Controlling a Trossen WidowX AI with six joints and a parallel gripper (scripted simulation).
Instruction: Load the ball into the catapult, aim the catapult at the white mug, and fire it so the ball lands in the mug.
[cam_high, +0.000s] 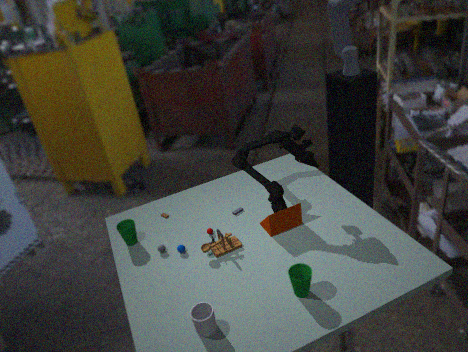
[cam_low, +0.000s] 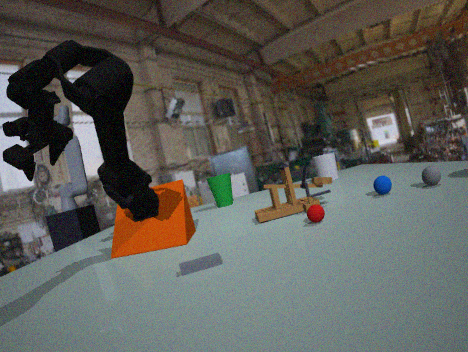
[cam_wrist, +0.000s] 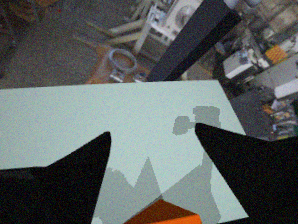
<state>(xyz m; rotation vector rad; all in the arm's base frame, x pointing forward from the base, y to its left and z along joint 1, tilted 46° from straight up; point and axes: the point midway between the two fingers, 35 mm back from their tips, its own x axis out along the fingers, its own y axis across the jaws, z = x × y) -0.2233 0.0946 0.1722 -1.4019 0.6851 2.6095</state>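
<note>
The wooden catapult (cam_high: 231, 245) (cam_low: 280, 212) stands mid-table, its spoon end toward the left in the top view; no ball shows in the spoon. A red ball (cam_high: 210, 231) (cam_low: 315, 213) lies beside it. A blue ball (cam_high: 181, 249) (cam_low: 382, 185) and a grey ball (cam_high: 161, 248) (cam_low: 431, 176) lie farther off, beyond the spoon end. The white mug (cam_high: 204, 322) (cam_low: 326, 166) stands upright near the lower edge in the top view. My gripper (cam_low: 42, 171) (cam_wrist: 154, 131) is open and empty, raised on the far side of the orange wedge, away from the catapult.
An orange wedge (cam_high: 285, 221) (cam_low: 170, 227) (cam_wrist: 162, 212) stands at the arm's base. Green cups (cam_high: 300, 281) (cam_high: 128, 233) stand near the mug and at the left; one shows in the exterior view (cam_low: 221, 191). A small grey block (cam_high: 238, 211) (cam_low: 201, 263) and small orange block (cam_high: 165, 215) lie on the table.
</note>
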